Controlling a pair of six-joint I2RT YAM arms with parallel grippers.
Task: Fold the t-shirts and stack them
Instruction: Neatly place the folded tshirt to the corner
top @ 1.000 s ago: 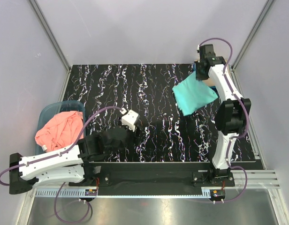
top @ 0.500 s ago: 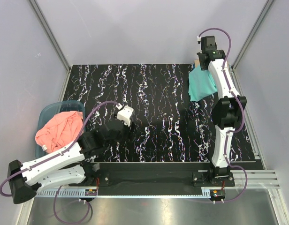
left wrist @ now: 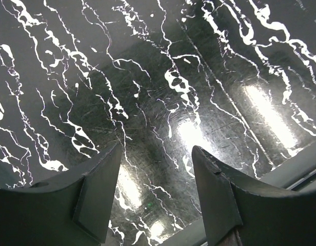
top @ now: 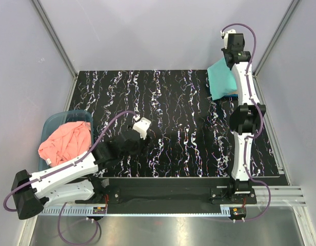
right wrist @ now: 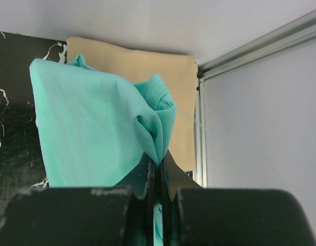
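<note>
- The pale walls (top: 163,31) closed in on three sides, with slanted metal posts (top: 54,38) in the far corners, so there was little room past the far edge.
- The black table (top: 168,123), veined with white, lay bare across its whole middle; that was the widest stretch of open room.
- The right arm (top: 246,118) reached almost straight out along the right edge to the far right corner, farther than a second before.
- The left arm (top: 60,177) lay low across the near left corner; its wrist had swung a little toward the middle.
- The turquoise-green t-shirt (right wrist: 91,128) hung in the far right corner over the tan-beige t-shirt (right wrist: 142,66); a second earlier it had hung spread over the table, nearer the centre.
- The tan-beige t-shirt lay flat, tight against the back wall and the side rail (right wrist: 260,41).
- The salmon pink t-shirt (top: 65,143) sat heaped in the blue-grey basket (top: 50,122) at the left edge, unmoved.
- The right gripper (right wrist: 157,169) was pinched tight on a bunched fold of the turquoise-green t-shirt.
- The left gripper (left wrist: 155,169) hovered over bare table with its jaws apart and nothing between them.
</note>
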